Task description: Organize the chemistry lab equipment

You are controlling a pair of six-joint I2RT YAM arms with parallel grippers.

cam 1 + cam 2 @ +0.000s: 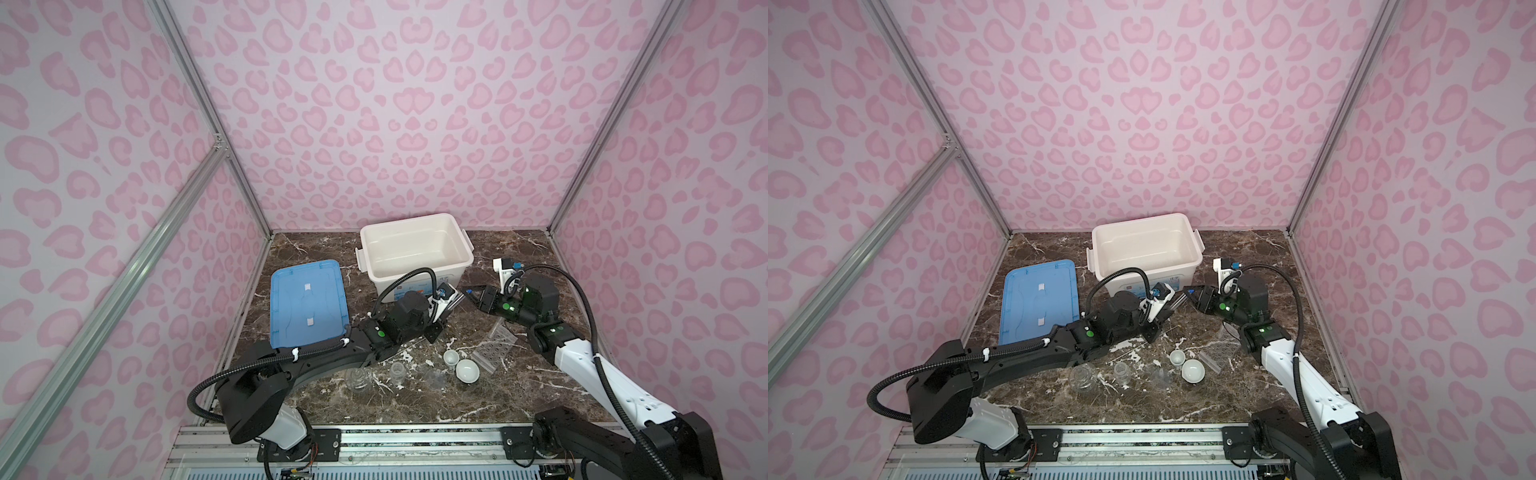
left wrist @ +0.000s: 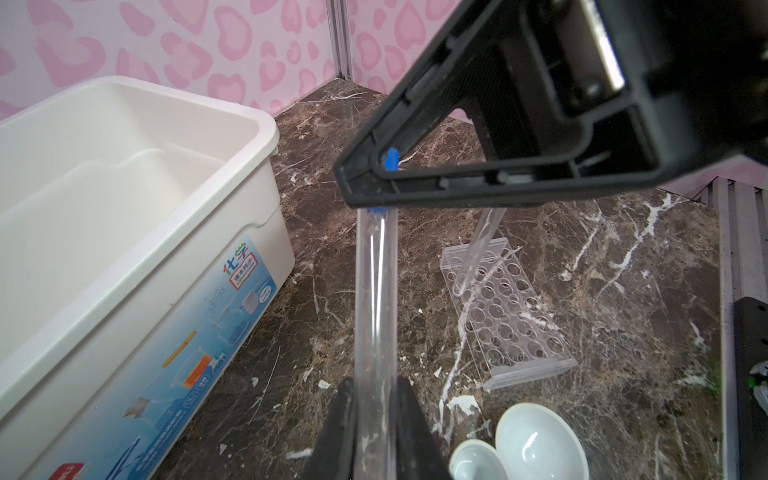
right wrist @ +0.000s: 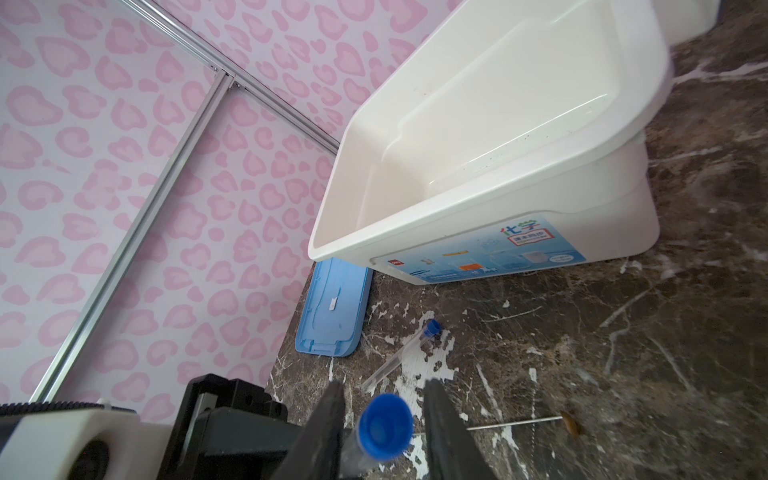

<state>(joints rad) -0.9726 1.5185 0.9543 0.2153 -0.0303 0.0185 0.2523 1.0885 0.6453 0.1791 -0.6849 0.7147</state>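
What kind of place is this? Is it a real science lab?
Probably a robot practice booth, not a real lab: pink heart-print walls, a left arm and right arm fixed at a marble-look table, and only a small chemistry set, like the clear tube rack and white storage box.

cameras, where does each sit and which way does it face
Top views: high at the front, facing down toward the back wall; left arm and right arm show above the brown marble table.
Left wrist: on the left arm, facing along the left claw and the clear blue-capped test tube it grips; the right claw shows.
Right wrist: on the right arm, facing past the right claw to the large white plastic storage box.
Shared: both wrist views show that tube's cap and the box.
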